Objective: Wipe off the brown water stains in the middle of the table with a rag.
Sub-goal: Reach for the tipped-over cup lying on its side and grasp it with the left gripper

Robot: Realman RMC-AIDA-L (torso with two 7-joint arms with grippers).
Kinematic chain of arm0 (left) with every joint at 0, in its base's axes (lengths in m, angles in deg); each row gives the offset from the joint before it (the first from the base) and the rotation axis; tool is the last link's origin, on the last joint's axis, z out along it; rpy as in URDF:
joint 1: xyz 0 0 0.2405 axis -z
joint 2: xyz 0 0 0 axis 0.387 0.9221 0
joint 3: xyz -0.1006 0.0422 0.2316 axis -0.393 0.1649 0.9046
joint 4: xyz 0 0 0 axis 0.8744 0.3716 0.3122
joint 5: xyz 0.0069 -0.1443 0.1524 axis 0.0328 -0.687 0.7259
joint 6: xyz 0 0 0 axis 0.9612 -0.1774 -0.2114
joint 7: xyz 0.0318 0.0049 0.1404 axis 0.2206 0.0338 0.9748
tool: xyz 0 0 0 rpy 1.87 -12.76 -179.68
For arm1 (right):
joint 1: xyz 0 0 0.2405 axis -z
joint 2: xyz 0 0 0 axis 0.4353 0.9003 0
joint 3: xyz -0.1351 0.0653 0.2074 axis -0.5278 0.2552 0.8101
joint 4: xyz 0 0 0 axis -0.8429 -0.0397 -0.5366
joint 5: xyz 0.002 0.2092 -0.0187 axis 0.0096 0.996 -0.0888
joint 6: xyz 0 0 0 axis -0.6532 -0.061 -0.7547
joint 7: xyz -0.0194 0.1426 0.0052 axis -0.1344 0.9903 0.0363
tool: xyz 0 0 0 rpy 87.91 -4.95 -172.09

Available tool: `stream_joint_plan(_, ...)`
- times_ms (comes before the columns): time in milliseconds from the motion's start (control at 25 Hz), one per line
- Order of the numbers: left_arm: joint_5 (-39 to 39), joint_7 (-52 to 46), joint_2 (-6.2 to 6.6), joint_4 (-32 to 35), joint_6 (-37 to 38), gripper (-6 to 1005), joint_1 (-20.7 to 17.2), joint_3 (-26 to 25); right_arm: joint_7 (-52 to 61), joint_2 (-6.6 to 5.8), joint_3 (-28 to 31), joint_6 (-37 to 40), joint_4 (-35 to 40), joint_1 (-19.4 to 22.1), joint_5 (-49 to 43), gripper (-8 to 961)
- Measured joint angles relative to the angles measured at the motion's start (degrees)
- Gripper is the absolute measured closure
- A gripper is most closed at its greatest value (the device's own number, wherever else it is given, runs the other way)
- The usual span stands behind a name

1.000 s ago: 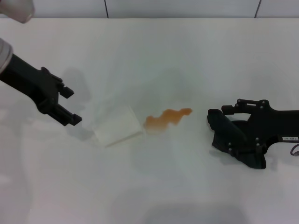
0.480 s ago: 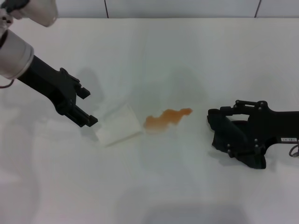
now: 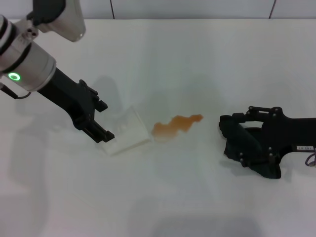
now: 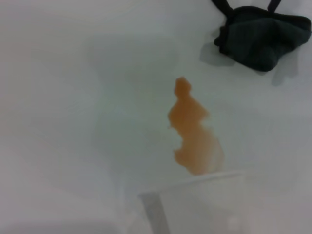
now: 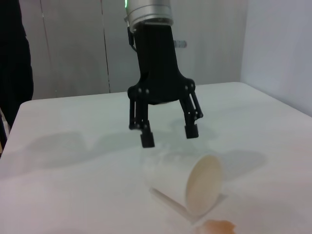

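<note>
Head view: the left gripper (image 3: 98, 121), open and empty, hangs just over the tipped cup (image 3: 126, 131), which lies touching the stain's (image 3: 175, 126) wide end on the surface (image 3: 158, 49). The right gripper (image 3: 232, 136) rests beyond the stain's thin end.

Left wrist view: the rag (image 4: 261, 41) lies past the stain (image 4: 192, 129).

Right wrist view: the left gripper (image 5: 168, 136) straddles the cup (image 5: 187, 183).

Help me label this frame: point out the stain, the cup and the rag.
stain (image 3: 175, 125): head view, middle of the streak.
cup (image 3: 126, 131): head view, side wall.
rag (image 4: 261, 41): left wrist view, middle of the lump.
</note>
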State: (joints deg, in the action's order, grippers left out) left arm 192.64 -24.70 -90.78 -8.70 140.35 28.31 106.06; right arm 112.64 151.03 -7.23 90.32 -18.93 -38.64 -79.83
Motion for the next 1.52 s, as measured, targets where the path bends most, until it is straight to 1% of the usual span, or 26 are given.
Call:
stream_joint_plan(160, 1.2, 0.0, -0.41, -0.9, -0.2, 130, 0.0, 0.2, 0.0, 0.0, 0.0, 0.0, -0.1, 0.0, 0.0, 97)
stream_joint_plan(600, 3.3, -0.4, -0.48, -1.2, -0.3, 132, 0.6, 0.3, -0.5, 0.0, -0.1, 0.0, -0.9, 0.0, 0.1, 97)
stream_joint_plan(800, 3.7, -0.4, -0.73, -1.3, -0.9, 133, 0.7, 0.3, -1.6, 0.0, -0.2, 0.0, -1.5, 0.0, 1.3, 97)
stream_joint_plan(1120, 4.1, -0.1, -2.03, -1.3, -2.8, 134, 1.1, 0.3, -1.8, 0.0, -0.2, 0.0, -1.7, -0.2, 1.4, 96)
stream_joint_plan(1160, 4.1, -0.1, -2.03, -1.3, -2.8, 134, 1.1, 0.3, -1.8, 0.0, -0.2, 0.0, -1.7, -0.3, 1.4, 96)
stream_joint_plan(1280, 4.0, 0.0, -2.66, -1.3, -3.2, 135, 1.6, 0.5, -1.8, 0.0, -0.2, 0.0, -1.7, -0.3, 1.4, 96)
stream_joint_plan(1520, 3.6, 0.1, -3.03, -1.3, -3.5, 136, 1.9, 0.9, -1.9, 0.0, -0.2, 0.0, -1.7, -0.3, 1.4, 96)
